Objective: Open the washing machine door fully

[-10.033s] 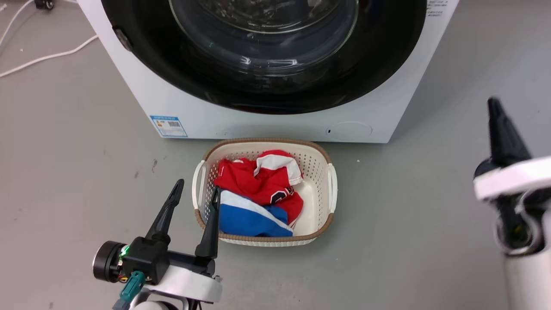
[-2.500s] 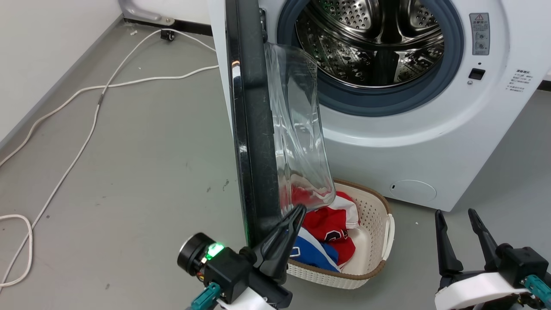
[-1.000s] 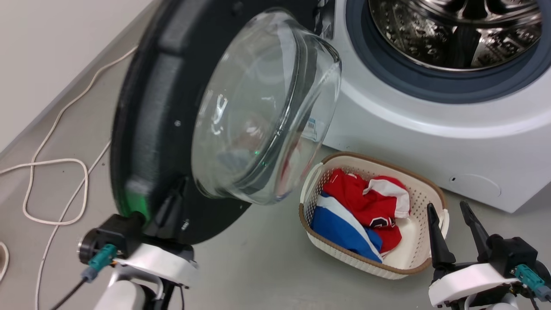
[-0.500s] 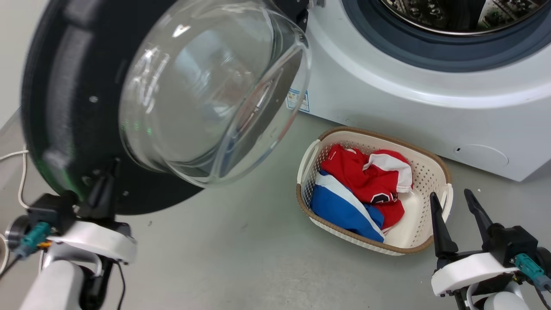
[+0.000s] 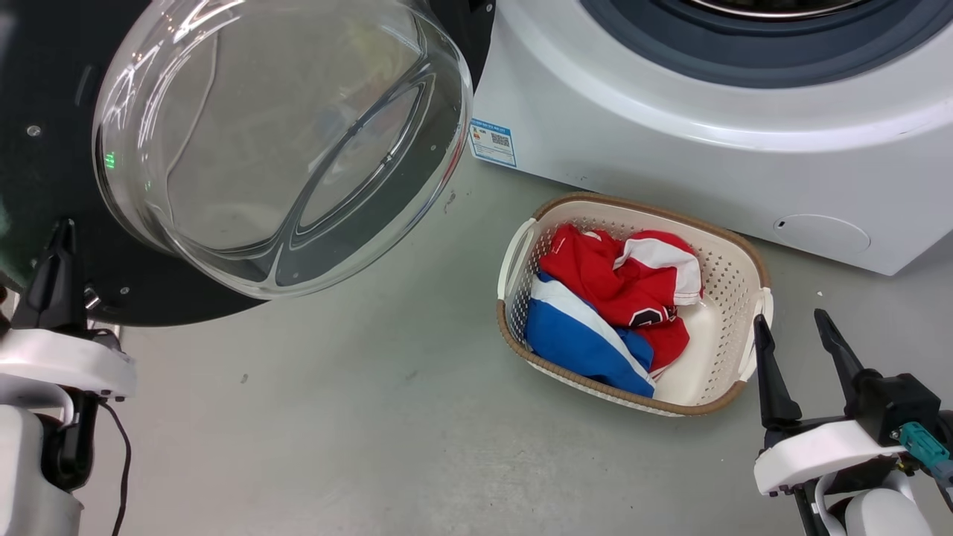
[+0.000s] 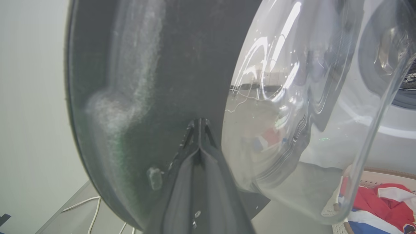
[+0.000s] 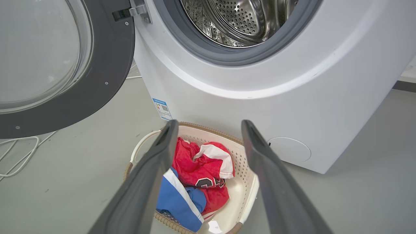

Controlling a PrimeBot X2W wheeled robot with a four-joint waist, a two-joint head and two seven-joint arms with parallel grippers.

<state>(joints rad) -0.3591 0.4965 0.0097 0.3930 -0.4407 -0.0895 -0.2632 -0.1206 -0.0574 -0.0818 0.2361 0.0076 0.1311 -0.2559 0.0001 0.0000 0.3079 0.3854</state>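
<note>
The washing machine door (image 5: 45, 89) is swung wide to the left of the washing machine (image 5: 670, 141). Its black inner face and clear glass bowl (image 5: 275, 141) turn toward me. My left gripper (image 5: 63, 231) stands at the door's lower rim. In the left wrist view the left gripper (image 6: 199, 123) is shut, tips resting against the door's (image 6: 156, 65) dark inner face. My right gripper (image 5: 791, 327) is open over the floor at the lower right, holding nothing. The right wrist view shows the right gripper (image 7: 209, 123), the door (image 7: 110, 65), its hinge (image 7: 130, 12) and the steel drum (image 7: 237, 19).
A white basket (image 5: 744, 253) with red and blue clothes (image 5: 618, 290) sits on the grey floor before the machine, just left of my right gripper. White cable (image 7: 19, 152) lies on the floor under the door. A pale wall (image 6: 29, 97) stands behind the door.
The door has swung further open to the left, from edge-on to its inner face showing. My left gripper went left with it. The head camera shifted. The right gripper is now open.
</note>
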